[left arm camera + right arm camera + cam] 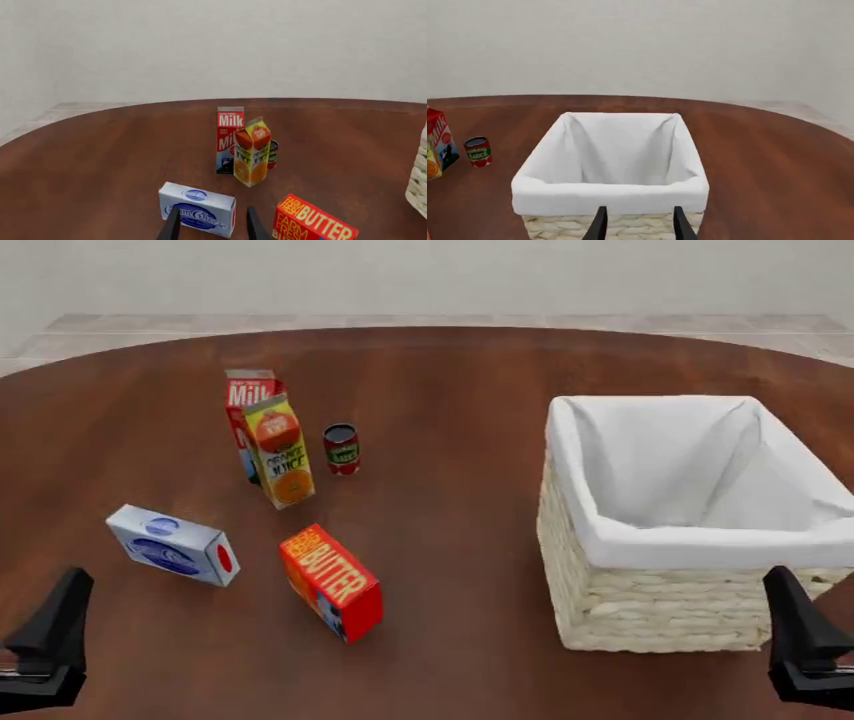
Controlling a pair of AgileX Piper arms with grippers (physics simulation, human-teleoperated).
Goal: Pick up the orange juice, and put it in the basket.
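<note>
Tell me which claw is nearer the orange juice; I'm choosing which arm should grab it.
Left. The left claw waits at the table's near-left edge, on the orange juice's side. The right claw sits far across, behind the basket.

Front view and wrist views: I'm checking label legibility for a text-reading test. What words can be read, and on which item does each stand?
"Milk": red-and-white milk carton.
"ORANGE JUICE": orange juice carton, small but legible.
"FARM FRESH BUTTER": red butter box.
"Cream Cheese": blue-and-white box, script blurred, a likely reading.
Small red can: label too small to read.
Basket: no text.
</note>
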